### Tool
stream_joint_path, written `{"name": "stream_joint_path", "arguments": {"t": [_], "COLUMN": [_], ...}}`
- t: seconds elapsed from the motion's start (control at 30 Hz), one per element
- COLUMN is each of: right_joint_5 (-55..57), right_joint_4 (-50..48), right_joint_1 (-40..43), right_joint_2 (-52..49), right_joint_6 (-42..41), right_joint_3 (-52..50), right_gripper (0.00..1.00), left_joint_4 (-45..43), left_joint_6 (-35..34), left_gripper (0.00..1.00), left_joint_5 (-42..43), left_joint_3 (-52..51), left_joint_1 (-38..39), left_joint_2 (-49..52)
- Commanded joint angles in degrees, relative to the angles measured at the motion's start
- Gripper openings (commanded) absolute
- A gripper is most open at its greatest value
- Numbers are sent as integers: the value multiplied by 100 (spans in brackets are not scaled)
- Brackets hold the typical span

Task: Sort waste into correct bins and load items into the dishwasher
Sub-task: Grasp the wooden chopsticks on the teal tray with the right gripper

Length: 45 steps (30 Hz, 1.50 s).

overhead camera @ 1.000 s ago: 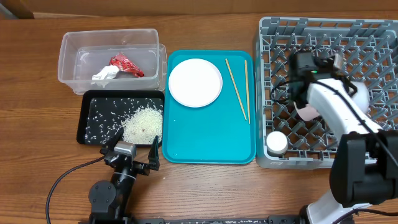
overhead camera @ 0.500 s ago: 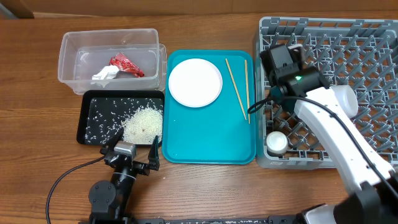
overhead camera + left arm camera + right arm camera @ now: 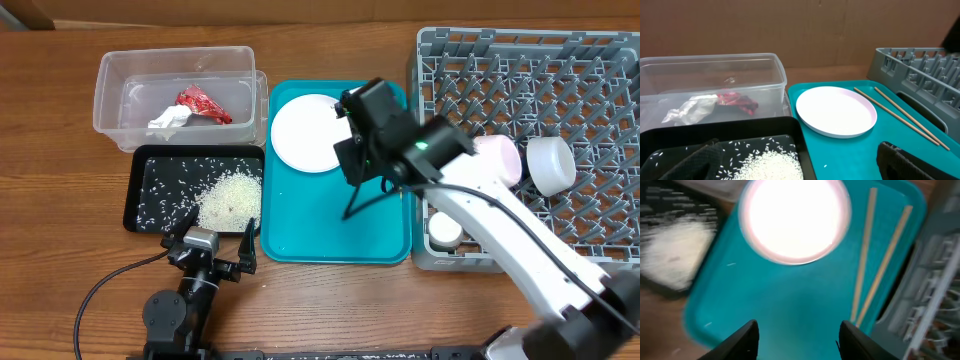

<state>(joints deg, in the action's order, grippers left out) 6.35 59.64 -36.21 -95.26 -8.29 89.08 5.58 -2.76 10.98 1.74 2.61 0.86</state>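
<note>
The red wrapper (image 3: 203, 103) and white tissue (image 3: 170, 120) lie in the clear tub (image 3: 175, 62). Rice (image 3: 230, 197) is piled in the black tray (image 3: 145, 190). A white plate (image 3: 305, 133) and two chopsticks (image 3: 865, 255) lie on the teal tray (image 3: 330, 225). My right gripper (image 3: 799, 330) is open and empty, hovering over the teal tray (image 3: 365, 195) just left of the chopsticks; it also shows in the overhead view, where the arm hides the chopsticks. My left gripper (image 3: 800, 165) is open and empty at the table's front, by the black tray.
The grey dish rack (image 3: 600, 60) stands at the right with a pink bowl, a white bowl (image 3: 550, 163) and a small cup (image 3: 445, 230) in it. The rack's wall runs close along the teal tray's right edge. Bare wooden table lies in front.
My right arm has swung left from over the dish rack to over the teal tray. The left arm has not moved.
</note>
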Motion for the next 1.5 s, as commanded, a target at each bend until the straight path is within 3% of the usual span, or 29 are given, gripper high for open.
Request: {"name": "stream_joint_path", "arguments": {"t": [0.0,0.13,0.4,0.67,0.8,0.93,1.1,1.27,1.47], "right_joint_5": [1434,949,826,492,490,494,511,492,564], "right_joint_4": [-260,-813,-1342,-1458,-1414,-1239,-776,-380,-564], "right_joint_1": [227,603,1023,955,850,765,780,776,1056], "right_joint_2": [-634,-1311,-2229,-2826,-2914,-2911,-2750,-1832,-647], "right_joint_6": [-52,361,398,557,555,549,61,-116,-116], "right_joint_3": [-101,-101,-101,-101,-101,-92,-79,114,131], "right_gripper": [53,49,48,39,21,4,4,4,4], "left_joint_4": [-26,-26,-26,-26,-26,-26,-26,-26,-26], "left_joint_6": [87,87,87,87,87,87,87,87,87], "left_gripper": [100,100,100,100,100,100,100,100,100], "left_joint_5": [66,66,63,66,66,66,66,66,63], "left_joint_3": [-52,-52,-52,-52,-52,-52,-52,-52,-52], "left_joint_1": [-35,-35,-35,-35,-35,-35,-35,-35,-35], "left_joint_2": [-61,-61,-61,-61,-61,-61,-61,-61,-61]}}
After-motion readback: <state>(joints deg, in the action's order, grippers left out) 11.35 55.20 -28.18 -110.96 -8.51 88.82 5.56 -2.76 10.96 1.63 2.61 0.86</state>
